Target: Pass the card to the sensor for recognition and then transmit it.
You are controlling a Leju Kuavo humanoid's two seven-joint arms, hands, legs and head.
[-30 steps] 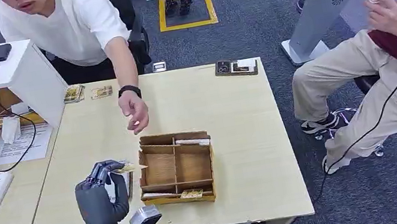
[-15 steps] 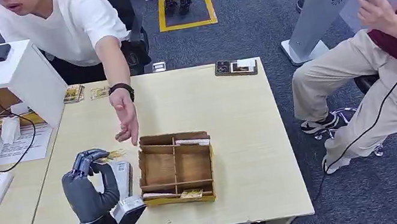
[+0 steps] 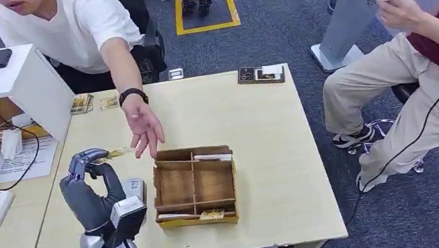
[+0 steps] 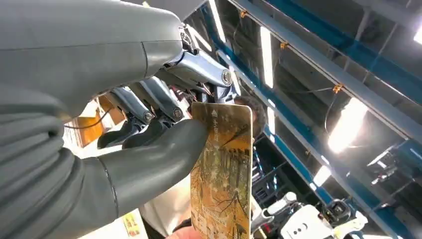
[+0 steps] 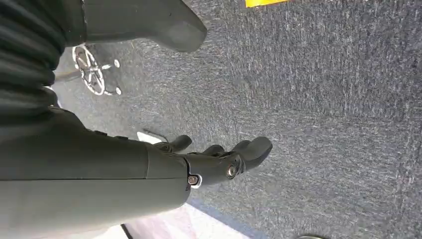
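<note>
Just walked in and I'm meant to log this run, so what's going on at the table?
The robot's left hand pinches a gold card and holds it up toward a person's hand reaching in over the table. The two are close; whether the person has hold of the card is unclear. The right hand hangs over the floor, holding nothing.

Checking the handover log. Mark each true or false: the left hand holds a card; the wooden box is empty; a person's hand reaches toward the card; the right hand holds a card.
1. The left hand holds a card: true.
2. The wooden box is empty: false, cards lie in its compartments.
3. A person's hand reaches toward the card: true.
4. The right hand holds a card: false, it hangs over carpet, holding nothing.
</note>
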